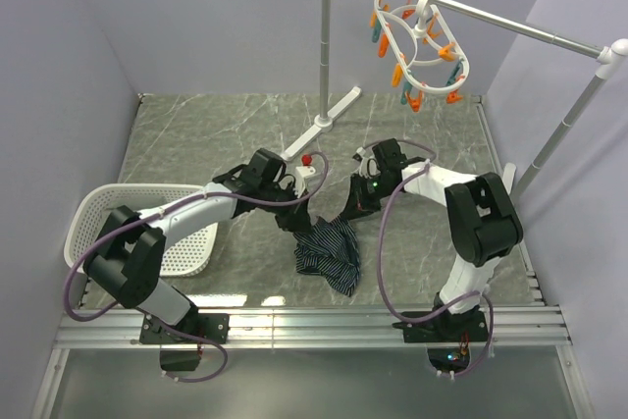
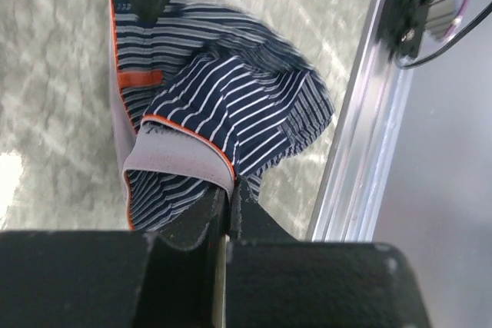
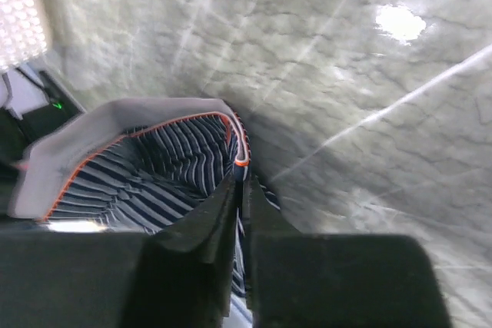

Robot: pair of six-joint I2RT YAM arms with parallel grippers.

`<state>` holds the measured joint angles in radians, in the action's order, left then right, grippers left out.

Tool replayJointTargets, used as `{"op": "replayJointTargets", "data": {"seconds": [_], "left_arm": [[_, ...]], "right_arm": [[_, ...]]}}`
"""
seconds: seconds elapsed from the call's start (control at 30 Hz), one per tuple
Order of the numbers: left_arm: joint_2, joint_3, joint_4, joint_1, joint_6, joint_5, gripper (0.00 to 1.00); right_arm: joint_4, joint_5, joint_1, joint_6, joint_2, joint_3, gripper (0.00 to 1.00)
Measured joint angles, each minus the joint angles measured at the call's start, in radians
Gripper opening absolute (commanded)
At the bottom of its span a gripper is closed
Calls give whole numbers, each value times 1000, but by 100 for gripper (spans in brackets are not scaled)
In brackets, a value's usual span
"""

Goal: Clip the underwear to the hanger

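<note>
Hanging between the two arms near the middle of the table (image 1: 196,134), the underwear (image 1: 329,250) is held up by its waistband. The striped body droops below in a loose bunch. Whether the lowest folds rest on the surface cannot be told.

The left gripper (image 2: 229,190) is seen with its fingers pressed together on the grey waistband (image 2: 177,163), which passes directly between the tips. The right gripper (image 3: 240,186) is drawn in to a narrow slit. The orange-trimmed edge of the band is caught in that slit, so a pinch on the garment is recorded for this side as well.

The two holds sit on separate parts of the same band, a short way apart, with the garment below and between them. This arrangement is judged deliberate: with the band taken at two places, a stretch of edge can be kept taut and offered to a peg, which one hold would not allow.

The hanger (image 1: 422,46) is suspended from the rail (image 1: 510,25) at the far right, above and well apart from both grippers. No peg is touched by the fabric. Clipping is judged not yet begun.
</note>
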<state>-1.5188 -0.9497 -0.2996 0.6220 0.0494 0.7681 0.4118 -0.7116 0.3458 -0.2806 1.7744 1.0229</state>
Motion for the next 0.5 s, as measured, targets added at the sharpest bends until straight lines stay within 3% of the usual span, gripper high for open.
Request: {"op": "replayJointTargets", "data": {"seconds": [0.17,0.37,0.5], "left_arm": [[32,-26,-108,-41,58,-42,0],[190,-88,-259,-138,164,-175,0],[330,-99,-289,-168,196,-358,0]], "right_arm": [[-3,-18,-61,9,-87,-18,0],[-2,-29,-272,52,-512,-106,0],[-23,-39,-306,66,-805,-169,0]]}}
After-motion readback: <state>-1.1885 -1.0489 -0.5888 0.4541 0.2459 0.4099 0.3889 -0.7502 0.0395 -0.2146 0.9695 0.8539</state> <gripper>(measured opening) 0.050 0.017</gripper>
